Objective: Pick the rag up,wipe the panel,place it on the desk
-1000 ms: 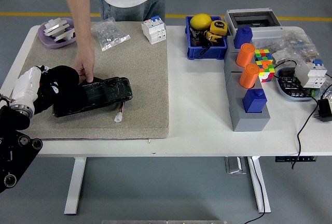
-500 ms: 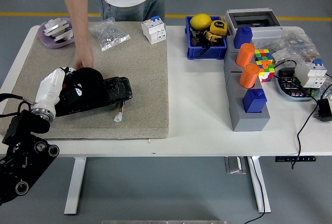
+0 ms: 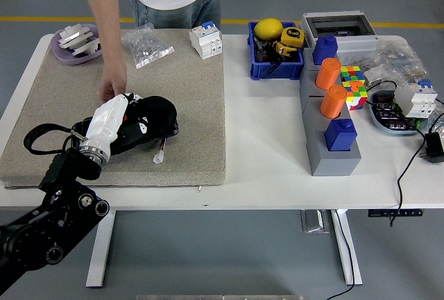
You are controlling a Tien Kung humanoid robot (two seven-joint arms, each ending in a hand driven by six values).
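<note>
A black panel (image 3: 136, 141) lies on the beige mat (image 3: 187, 92), mostly covered by my left arm. My left hand (image 3: 147, 119) presses a black rag (image 3: 159, 109) onto the panel's right end, its fingers shut on the rag. The white forearm (image 3: 104, 125) runs back to the lower left. A person's hand (image 3: 112, 89) rests at the panel's far edge, near its left part. My right arm is out of the picture.
A small white connector (image 3: 159, 157) lies just in front of the panel. At the mat's far edge are a purple dish (image 3: 64, 51), a bag of parts (image 3: 146, 44) and a white breaker (image 3: 207, 39). A blue bin (image 3: 275, 62) and a grey block with orange cylinders (image 3: 331, 144) stand right.
My left hand has swept the rag rightward along the panel, from its left end to its right end. The person's hand has stayed at the far edge.
</note>
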